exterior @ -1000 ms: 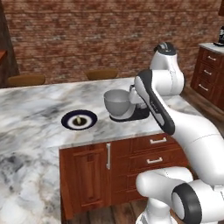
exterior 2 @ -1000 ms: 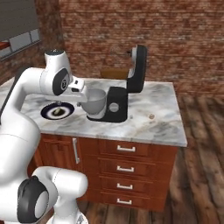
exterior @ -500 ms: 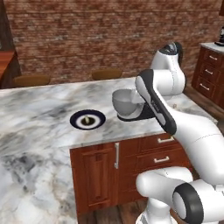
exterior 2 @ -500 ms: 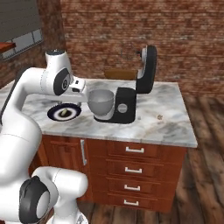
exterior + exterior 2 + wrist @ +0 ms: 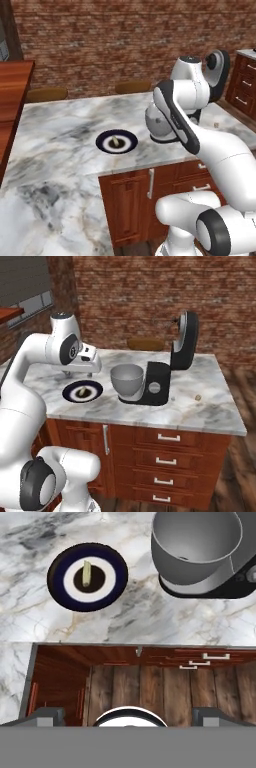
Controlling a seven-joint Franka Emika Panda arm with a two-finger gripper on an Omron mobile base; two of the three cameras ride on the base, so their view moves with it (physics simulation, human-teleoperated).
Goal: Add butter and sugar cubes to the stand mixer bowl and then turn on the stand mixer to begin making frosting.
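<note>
A pale butter stick (image 5: 87, 574) lies on a dark-blue-rimmed plate (image 5: 60, 587) on the marble counter. To its right stands the grey metal stand mixer bowl (image 5: 197, 542), empty, seated on the black stand mixer (image 5: 159, 383), whose head (image 5: 186, 338) is tilted up. A small brown sugar cube (image 5: 198, 397) lies on the counter right of the mixer. My gripper (image 5: 77, 373) hangs above the counter's front edge, between plate and bowl, open and empty; its fingertips (image 5: 42, 714) stand wide apart. In the left base view my arm covers part of the bowl (image 5: 156, 122) beside the plate (image 5: 102, 145).
A silver knob (image 5: 154, 387) sits on the mixer's base. Wooden drawers and cabinet doors (image 5: 165, 456) run under the counter (image 5: 210, 418). A brick wall (image 5: 100, 45) stands behind, with chair backs (image 5: 45, 93) at the counter's far side. Wooden floor (image 5: 150, 692) lies below the counter edge.
The whole scene has shifted in both base views: the base has driven along the counter, bringing plate and mixer closer. The arm keeps the same pose.
</note>
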